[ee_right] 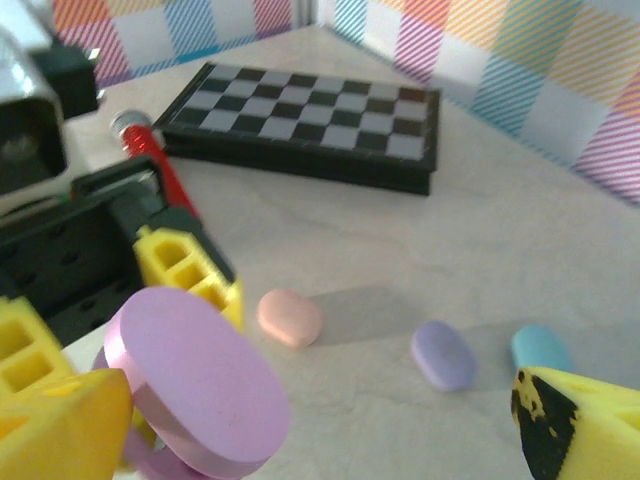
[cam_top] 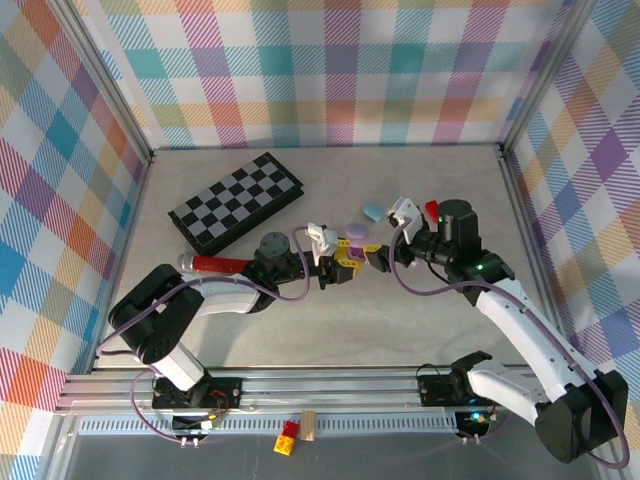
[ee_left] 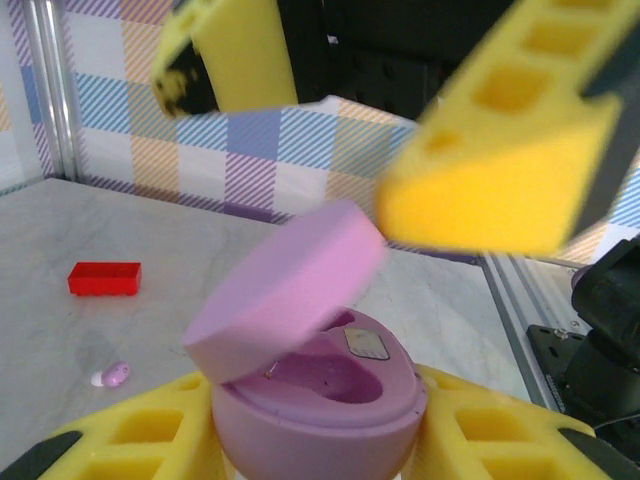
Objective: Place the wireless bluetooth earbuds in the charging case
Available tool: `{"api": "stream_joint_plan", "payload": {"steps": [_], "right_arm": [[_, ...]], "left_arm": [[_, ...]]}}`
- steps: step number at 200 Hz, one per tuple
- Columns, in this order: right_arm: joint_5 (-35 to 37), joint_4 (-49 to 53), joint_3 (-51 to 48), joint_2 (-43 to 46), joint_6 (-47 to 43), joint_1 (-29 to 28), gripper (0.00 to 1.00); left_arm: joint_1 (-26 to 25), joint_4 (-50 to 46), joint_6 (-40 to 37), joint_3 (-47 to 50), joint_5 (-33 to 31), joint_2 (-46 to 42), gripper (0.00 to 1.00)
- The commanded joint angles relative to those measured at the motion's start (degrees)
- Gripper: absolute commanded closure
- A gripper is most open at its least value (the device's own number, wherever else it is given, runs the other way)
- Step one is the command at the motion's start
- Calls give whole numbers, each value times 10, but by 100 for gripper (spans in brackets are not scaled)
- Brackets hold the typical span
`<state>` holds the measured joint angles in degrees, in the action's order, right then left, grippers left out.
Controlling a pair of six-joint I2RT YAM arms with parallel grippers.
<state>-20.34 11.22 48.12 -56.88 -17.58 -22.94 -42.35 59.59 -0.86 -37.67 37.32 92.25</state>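
Between the two arms, well above the table (cam_top: 440, 190), the left gripper (cam_top: 338, 268) is closed on the lower half of the purple charging case (ee_left: 320, 400), with one yellow finger on each side of it. The lid (ee_left: 285, 290) is tilted up and the hollow under it is exposed; as far as I can see, no bud sits inside, only a small metal contact.

The right gripper (cam_top: 385, 255) hangs close over the case with its jaws spread wide and nothing between them. In the left wrist view its yellow fingers (ee_left: 490, 170) stand on both sides above the lid.

One pink earbud (ee_left: 112, 375) lies on the table right of the case, near the red block (ee_left: 105, 277) but not touching it. Farther away, three pastel ovals (ee_right: 443, 355) in pink, purple and teal lie apart from each other. They look like closed cases, but I cannot tell for sure.

I judge that the case is ready and open, and that fetching a bud is the step now. The right arm should move away from the lid, go down to the pink earbud and pinch it very lightly, because it is tiny and can slip or roll. After that it must bring the bud over the hollow with the stem pointing down, while the left gripper holds the case steady.
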Motion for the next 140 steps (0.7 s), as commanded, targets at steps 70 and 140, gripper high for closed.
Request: {"api": "stream_joint_plan", "payload": {"steps": [70,140], "right_arm": [[-80,-97,-29,63,80,6,1],[38,-105,-100,25,454,223,10]], "left_arm": [[24,69,20,11,20,-8,60],[61,83,18,44,14,-27,60]]}}
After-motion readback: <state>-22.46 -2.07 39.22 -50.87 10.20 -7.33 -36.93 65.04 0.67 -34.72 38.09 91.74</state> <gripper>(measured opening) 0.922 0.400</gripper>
